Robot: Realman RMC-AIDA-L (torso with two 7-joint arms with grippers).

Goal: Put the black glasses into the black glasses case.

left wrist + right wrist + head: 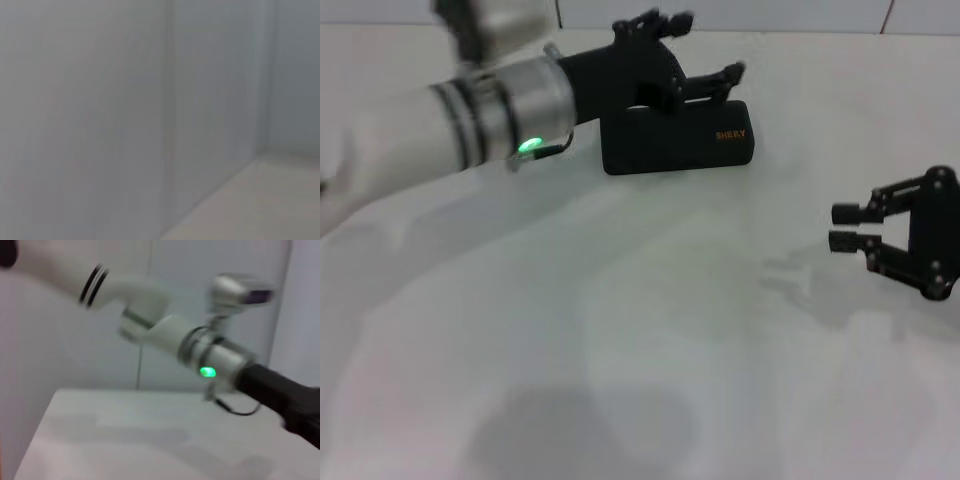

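The black glasses case [675, 145] lies at the far middle of the white table [640, 330], orange lettering on its front, and it looks closed. My left gripper [705, 46] swings fast, well above the case, with its fingers spread apart and nothing visible between them. My right gripper [840, 227] is raised well over the table at the right, well apart from the case, fingers slightly apart and empty. The black glasses are not in view in any frame. The right wrist view shows my left arm [215, 357] with its green light.
A pale wall [770, 12] runs along the table's far edge just behind the case. The left wrist view shows only the wall [100, 110] and a strip of table.
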